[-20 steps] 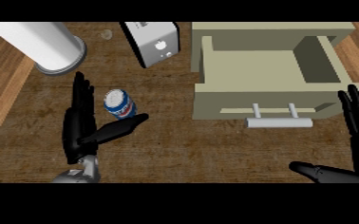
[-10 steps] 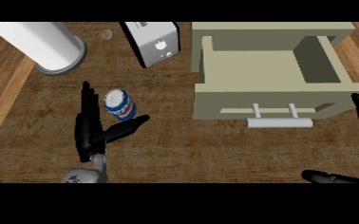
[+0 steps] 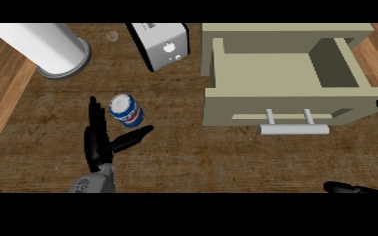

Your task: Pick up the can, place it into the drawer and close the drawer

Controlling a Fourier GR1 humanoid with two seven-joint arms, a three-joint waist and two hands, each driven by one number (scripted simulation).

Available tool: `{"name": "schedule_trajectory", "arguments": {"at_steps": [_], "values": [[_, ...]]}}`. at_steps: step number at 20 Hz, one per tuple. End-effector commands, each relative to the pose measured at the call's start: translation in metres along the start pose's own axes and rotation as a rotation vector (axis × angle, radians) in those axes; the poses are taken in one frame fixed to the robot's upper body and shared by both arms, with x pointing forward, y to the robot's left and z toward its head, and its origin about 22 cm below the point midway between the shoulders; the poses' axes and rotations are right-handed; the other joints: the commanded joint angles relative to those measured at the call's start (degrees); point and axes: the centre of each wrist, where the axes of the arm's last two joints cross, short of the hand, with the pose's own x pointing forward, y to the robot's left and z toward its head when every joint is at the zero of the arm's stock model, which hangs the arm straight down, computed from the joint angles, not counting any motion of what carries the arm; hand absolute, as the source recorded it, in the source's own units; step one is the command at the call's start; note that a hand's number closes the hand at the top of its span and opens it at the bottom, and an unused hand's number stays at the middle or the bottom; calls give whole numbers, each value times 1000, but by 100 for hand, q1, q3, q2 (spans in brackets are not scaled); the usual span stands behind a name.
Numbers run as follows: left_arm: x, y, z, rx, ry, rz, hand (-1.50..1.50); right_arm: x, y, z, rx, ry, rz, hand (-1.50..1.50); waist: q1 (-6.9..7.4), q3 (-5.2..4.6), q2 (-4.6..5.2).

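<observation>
So: desk (image 3: 192, 165) is dark wood grain, everything sits on it. Drawer (image 3: 284, 87) is pulled open at right, beige, handle (image 3: 294, 128) facing the lower edge, nothing visible inside. White cylinder (image 3: 48, 47) stands top left; white toaster-like box (image 3: 161, 44) is between it and the drawer. Can (image 3: 126, 111), blue and white, lies on the desk left of the drawer, well apart from it. Left hand (image 3: 98, 142) is just beside the can: fingers straight along its left side, thumb spread out below it, not closed on it. Right hand (image 3: 345, 187) barely shows at the lower right edge; can't tell its fingers.
</observation>
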Motion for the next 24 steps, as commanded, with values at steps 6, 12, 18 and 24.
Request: {"name": "schedule_trajectory", "arguments": {"at_steps": [6,12,18,24], "values": [[-40,-12,-10,19,25,13,-150,5,-8,-3,-16,-5,6,-150,-26,-3,5],[-65,21,-25,40,39,24,-150,2,-29,-13,-2,-5,-5,-150,-19,-2,10],[-67,10,-40,7,39,27,-150,16,0,9,-3,16,-4,-150,-34,-3,8],[-51,-7,-53,-77,15,42,-150,21,-21,-6,-7,-19,2,-150,-21,-1,3]]}}
